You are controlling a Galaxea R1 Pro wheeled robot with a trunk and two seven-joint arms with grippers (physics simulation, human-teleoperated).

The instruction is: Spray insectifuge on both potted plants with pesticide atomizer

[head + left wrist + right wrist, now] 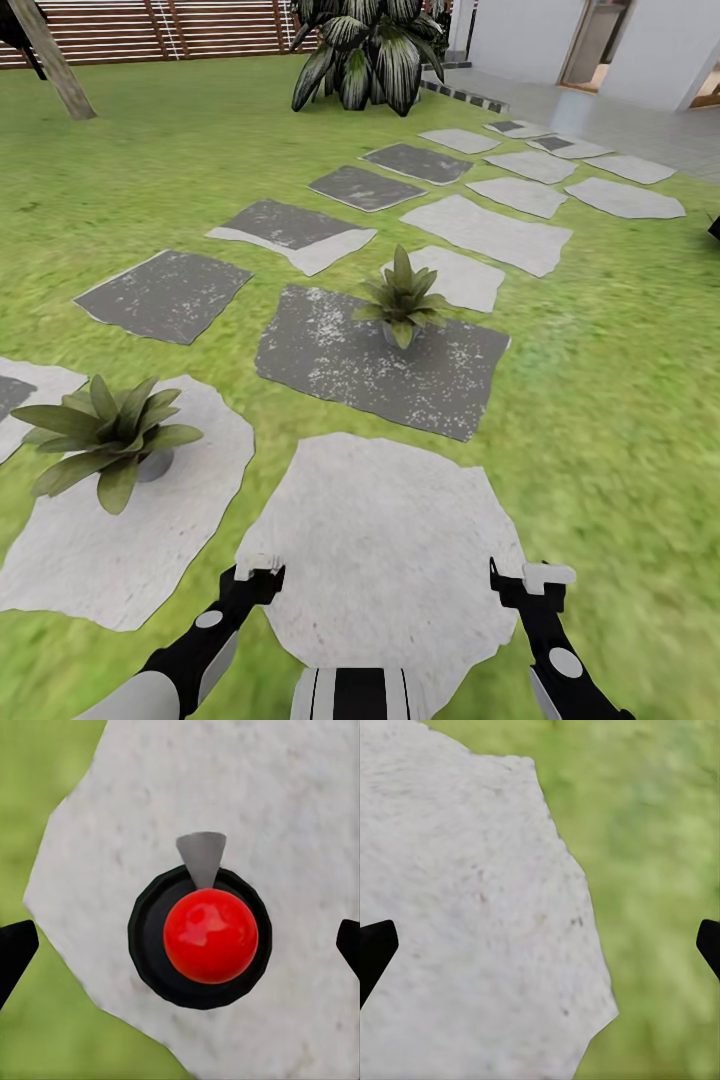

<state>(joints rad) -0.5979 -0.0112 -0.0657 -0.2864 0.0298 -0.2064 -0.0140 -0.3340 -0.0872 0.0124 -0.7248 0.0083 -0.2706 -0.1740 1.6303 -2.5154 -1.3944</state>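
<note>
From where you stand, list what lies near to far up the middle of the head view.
Pale stepping stone → dark speckled stone → small potted plant → big striped-leaf plant → wooden fence.

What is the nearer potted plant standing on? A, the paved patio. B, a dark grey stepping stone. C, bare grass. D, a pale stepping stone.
D: the nearer potted plant has its grey pot on a pale stepping stone at the robot's left.
</note>
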